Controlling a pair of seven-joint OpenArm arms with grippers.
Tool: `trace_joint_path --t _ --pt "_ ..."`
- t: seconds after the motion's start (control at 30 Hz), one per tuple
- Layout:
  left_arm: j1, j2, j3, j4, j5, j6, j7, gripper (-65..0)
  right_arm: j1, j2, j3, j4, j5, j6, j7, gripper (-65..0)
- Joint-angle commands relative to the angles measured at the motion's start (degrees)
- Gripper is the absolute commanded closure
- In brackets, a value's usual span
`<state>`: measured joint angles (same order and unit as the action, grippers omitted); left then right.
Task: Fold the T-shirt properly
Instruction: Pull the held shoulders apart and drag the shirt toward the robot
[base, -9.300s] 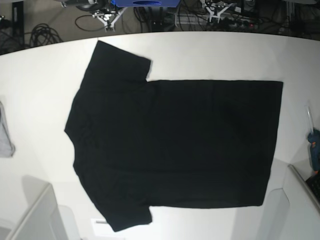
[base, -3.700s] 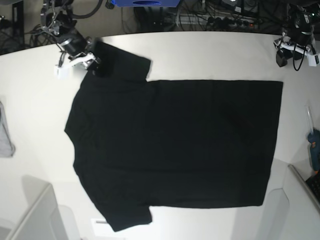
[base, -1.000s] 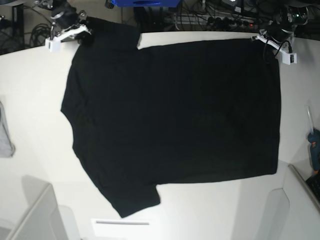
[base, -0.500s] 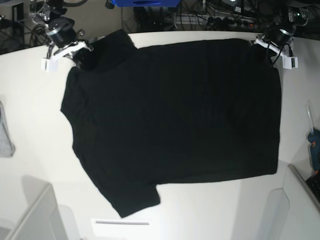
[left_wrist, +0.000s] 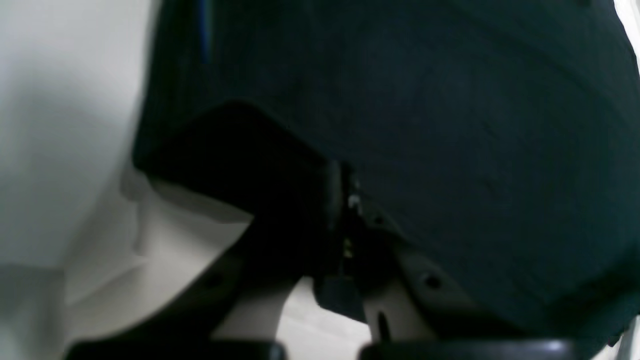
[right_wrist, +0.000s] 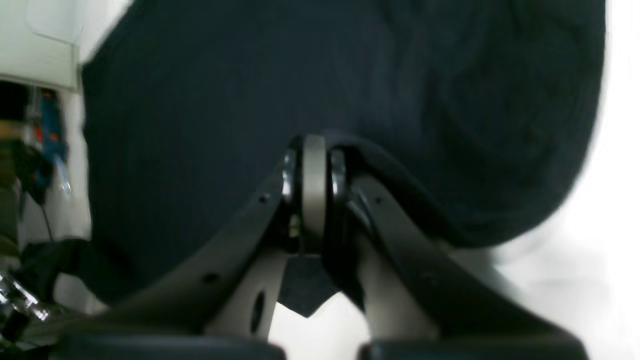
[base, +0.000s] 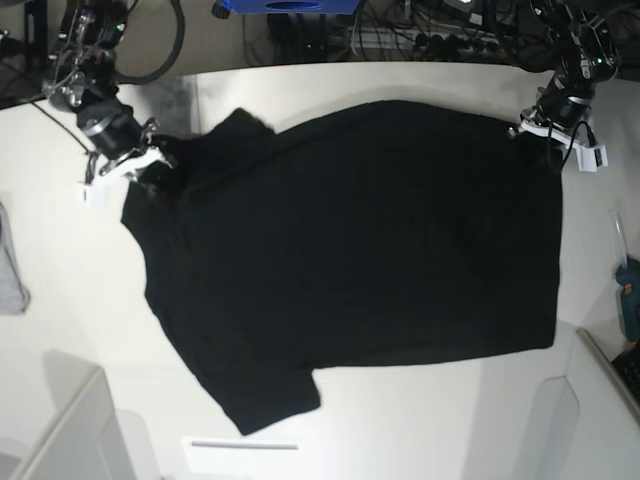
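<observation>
Two closed grips you have on T-shirt (base: 350, 250), spread plain-side-up across white table (base: 60, 230): right gripper (base: 150, 172) pinching sleeve, left gripper (base: 545, 130) pinching hem corner. Grey cloth (base: 10, 265) at table edge. Cables on floor beyond. Both wrist views show cloth bunched between jaws.

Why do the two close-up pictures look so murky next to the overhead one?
Left wrist view: the gripper is so near the lens that it blurs, and the T-shirt is a soft dark mass. Right wrist view: the table glares white, edges smeared. Base view: evenly lit and sharper, though the black T-shirt shows almost no folds.
</observation>
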<state>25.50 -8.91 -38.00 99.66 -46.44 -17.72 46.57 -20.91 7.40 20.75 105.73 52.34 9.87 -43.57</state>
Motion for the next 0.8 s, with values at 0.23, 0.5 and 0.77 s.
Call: trace_joint_path --t 0.23,0.5,0.77 --pt "-4.62 -0.81 -0.29 -3.17 -0.82 2.02 -0.98 0.0 6.80 0.56 0.04 -6.79 0.72 0.20 0.19 0.0" --pt "-8.22 -0.90 -0.29 -6.34 -0.82 2.29 -0.98 0.0 11.63 0.56 -0.05 -11.71 0.72 0.11 -0.16 0.0" --pt "-11.21 -0.98 0.15 -6.95 -0.82 6.15 -0.98 0.0 15.32 0.21 -0.05 -13.47 -3.77 0.11 -0.16 0.0"
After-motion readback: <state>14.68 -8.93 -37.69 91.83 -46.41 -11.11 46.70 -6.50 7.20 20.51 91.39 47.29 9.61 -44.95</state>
